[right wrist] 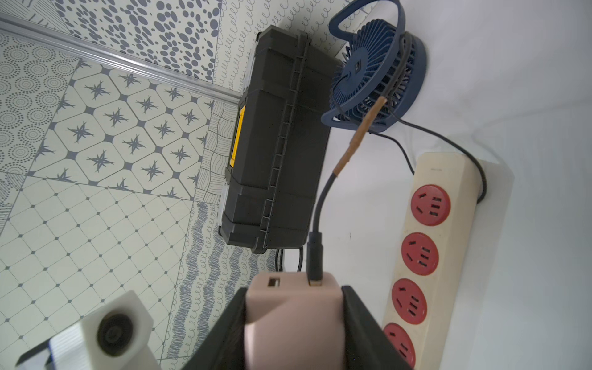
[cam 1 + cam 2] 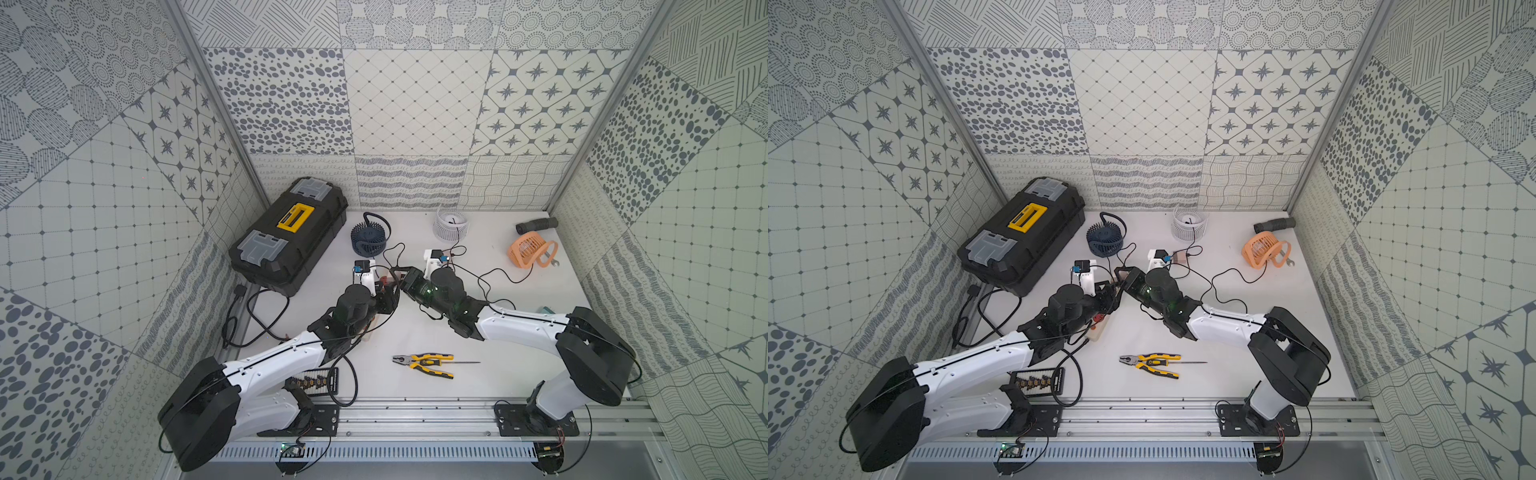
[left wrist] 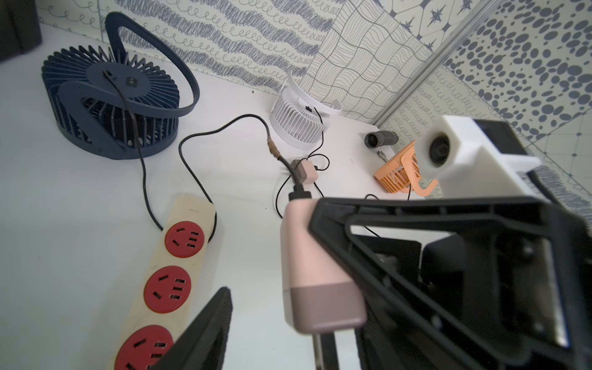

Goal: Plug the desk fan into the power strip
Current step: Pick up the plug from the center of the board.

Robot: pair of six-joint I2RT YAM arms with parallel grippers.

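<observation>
The right gripper [image 1: 293, 293] is clamped on a pink charger [image 1: 288, 323]. One finger [image 3: 205, 323] of the left gripper [image 2: 387, 296] stands apart from it. The power strip [image 3: 192, 208] lies on the table beside them, near the blue fan [image 3: 109, 96]. The faint marking on its end is too small to read.

- The left gripper [image 2: 1113, 293] and the right gripper [image 2: 1122, 277] meet tip to tip in the middle of the white table [image 2: 1225, 332].
- A small bit of the cream power strip [image 2: 1099, 329] peeks out from under the left arm.
- A blue fan [image 2: 1105, 239], a white fan [image 2: 1190, 226] and an orange fan [image 2: 1262, 249] sit near the back wall.
- A black toolbox [image 2: 1021, 237] with a yellow handle lies beside the blue fan.
- Yellow pliers [image 2: 1152, 363] lie near the front.
</observation>
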